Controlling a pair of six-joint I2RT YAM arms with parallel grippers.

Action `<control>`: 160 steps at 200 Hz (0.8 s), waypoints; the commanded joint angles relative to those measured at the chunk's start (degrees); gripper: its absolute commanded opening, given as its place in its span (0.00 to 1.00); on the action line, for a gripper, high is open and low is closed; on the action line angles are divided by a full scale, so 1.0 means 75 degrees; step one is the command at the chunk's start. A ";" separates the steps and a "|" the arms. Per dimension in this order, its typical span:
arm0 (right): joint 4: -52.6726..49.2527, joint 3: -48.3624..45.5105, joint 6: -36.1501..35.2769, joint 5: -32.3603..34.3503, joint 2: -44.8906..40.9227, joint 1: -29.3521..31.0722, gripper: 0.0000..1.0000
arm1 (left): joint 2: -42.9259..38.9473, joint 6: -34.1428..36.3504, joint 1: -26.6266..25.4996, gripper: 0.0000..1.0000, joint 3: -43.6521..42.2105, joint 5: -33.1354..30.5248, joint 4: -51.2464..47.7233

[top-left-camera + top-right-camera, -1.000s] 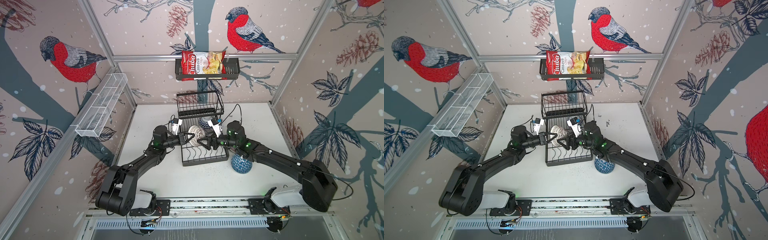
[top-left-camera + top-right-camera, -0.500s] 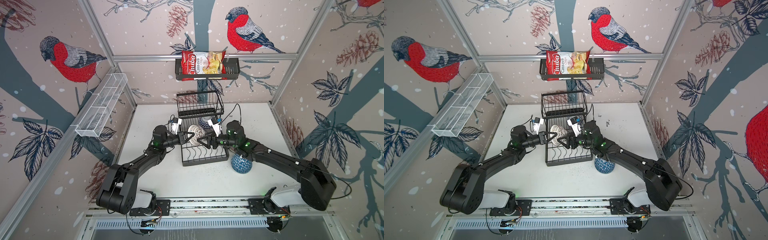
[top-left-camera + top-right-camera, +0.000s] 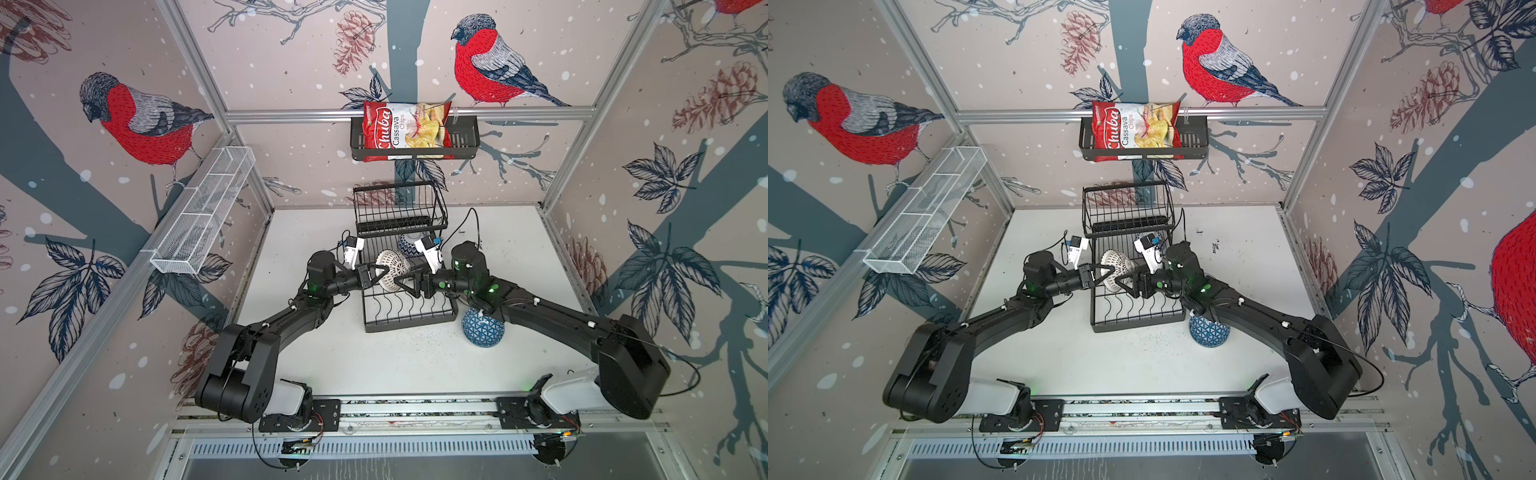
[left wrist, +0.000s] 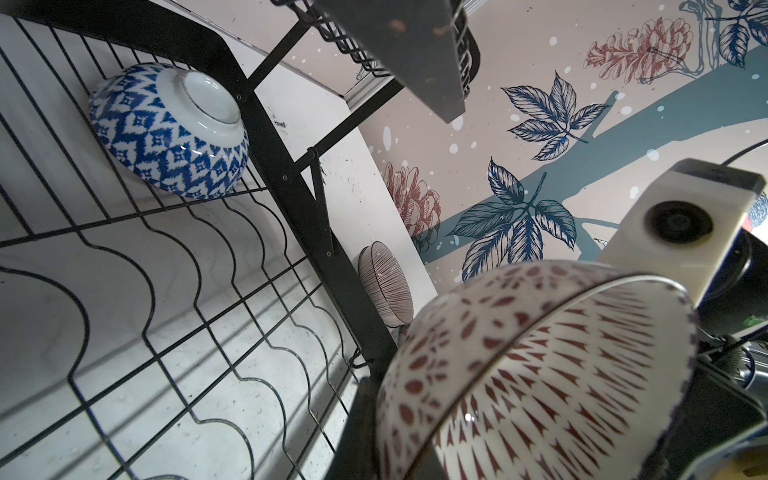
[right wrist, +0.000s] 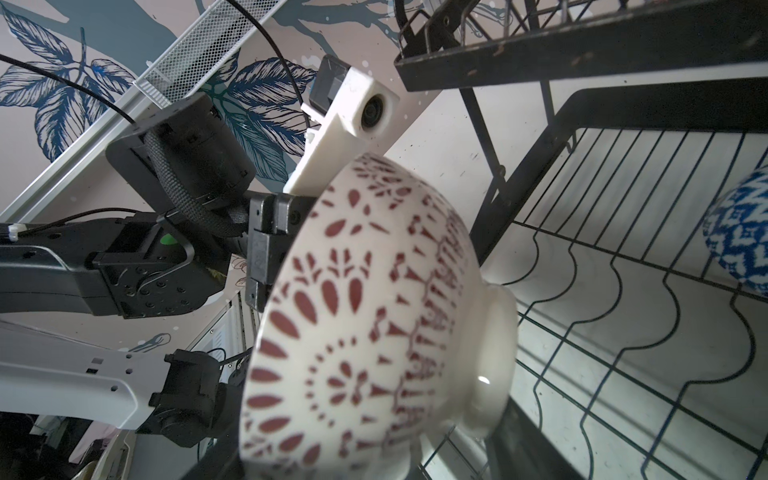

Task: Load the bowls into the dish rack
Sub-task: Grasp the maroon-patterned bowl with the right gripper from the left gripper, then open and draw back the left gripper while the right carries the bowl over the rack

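White table [image 3: 374, 365] carried a blue-triangle bowl [image 3: 484, 330] just beside the near corner of the dish rack [image 3: 409, 321]. Above its lower tier a red-patterned bowl [image 3: 392, 269] hung between the left claw [image 3: 375, 275], jaws narrow at the rim, and the right claw [image 3: 402, 284], jaws wide; which one gripped, I could not tell. Farther in sat a blue-and-white bowl [image 4: 166, 145].

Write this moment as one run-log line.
patterned bowl: over dish rack | left gripper: shut on its rim | right gripper: at bowl, grip unclear

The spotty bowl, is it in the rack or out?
Out: spotty bowl hangs sideways over the rack, left gripper pinching its rim.
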 commanded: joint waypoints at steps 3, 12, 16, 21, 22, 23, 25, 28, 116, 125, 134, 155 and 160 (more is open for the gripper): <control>0.0248 0.0080 -0.0220 0.0316 0.0041 0.0016 0.54 | 0.0058 -0.0050 -0.0002 0.22 -0.0011 0.0214 0.0379; 0.0229 0.0094 -0.0240 0.0365 0.0062 0.0013 0.54 | 0.0076 -0.0050 0.0005 0.28 -0.0001 0.0182 0.0351; 0.0211 0.0111 -0.0248 0.0380 0.0076 0.0015 0.54 | 0.0087 -0.0063 0.0000 0.30 -0.0001 0.0184 0.0339; 0.0187 0.0126 -0.0258 0.0389 0.0092 0.0015 0.54 | 0.0095 -0.0070 -0.0002 0.31 -0.0006 0.0184 0.0335; 0.0184 0.0127 -0.0257 0.0392 0.0093 0.0015 0.54 | 0.0099 -0.0071 0.0002 0.31 -0.0002 0.0188 0.0342; 0.0188 0.0134 -0.0262 0.0394 0.0100 0.0015 0.54 | 0.0100 -0.0072 0.0003 0.32 -0.0006 0.0184 0.0340; 0.0177 0.0139 -0.0263 0.0395 0.0098 0.0016 0.54 | 0.0102 -0.0073 0.0002 0.32 -0.0003 0.0187 0.0347; 0.0173 0.0149 -0.0272 0.0410 0.0115 0.0016 0.54 | 0.0112 -0.0073 0.0002 0.33 -0.0001 0.0181 0.0350; -0.0143 0.0369 -0.0446 0.1049 0.0344 0.0002 0.54 | -0.0544 0.0749 0.0005 0.79 0.0117 -0.0651 -0.1221; -0.0192 0.0409 -0.0474 0.1164 0.0383 0.0004 0.54 | -0.0713 0.0970 0.0005 0.81 0.0161 -0.0913 -0.1619; -0.0233 0.0442 -0.0498 0.1274 0.0438 0.0004 0.54 | -0.0888 0.1163 0.0000 0.82 0.0210 -0.1184 -0.2067; -0.0325 0.0575 -0.0577 0.1524 0.0592 0.0016 0.54 | -0.1302 0.1449 0.0005 0.84 0.0295 -0.1773 -0.2885; -0.0363 0.0613 -0.0601 0.1563 0.0645 0.0021 0.54 | -0.1397 0.1496 0.0005 0.84 0.0313 -0.1894 -0.3040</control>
